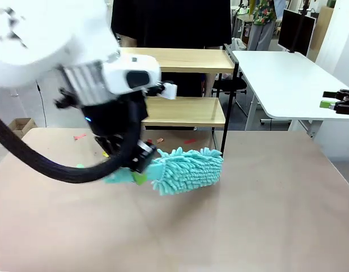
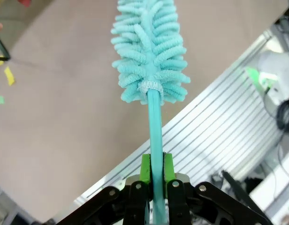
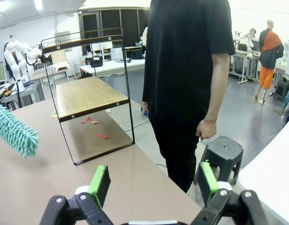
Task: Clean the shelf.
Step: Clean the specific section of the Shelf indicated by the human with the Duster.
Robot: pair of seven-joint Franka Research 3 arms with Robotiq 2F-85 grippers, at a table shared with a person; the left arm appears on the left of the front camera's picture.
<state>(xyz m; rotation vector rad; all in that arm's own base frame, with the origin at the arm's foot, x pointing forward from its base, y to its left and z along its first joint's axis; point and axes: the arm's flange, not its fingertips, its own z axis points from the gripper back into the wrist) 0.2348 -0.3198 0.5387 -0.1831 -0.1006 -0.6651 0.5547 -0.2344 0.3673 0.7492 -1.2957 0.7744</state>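
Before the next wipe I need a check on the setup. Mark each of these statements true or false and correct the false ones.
1. The left gripper is shut on the handle of the teal duster. True.
2. The right gripper holds a cloth. False: its jaws stand open with nothing between them.
3. The duster's head rests on the top board of the shelf. False: it is low over the table, in front of the shelf.
4. Red paper scraps lie on the table under the shelf's lower board. True.
5. A person in a black shirt stands at the shelf's far side. True.
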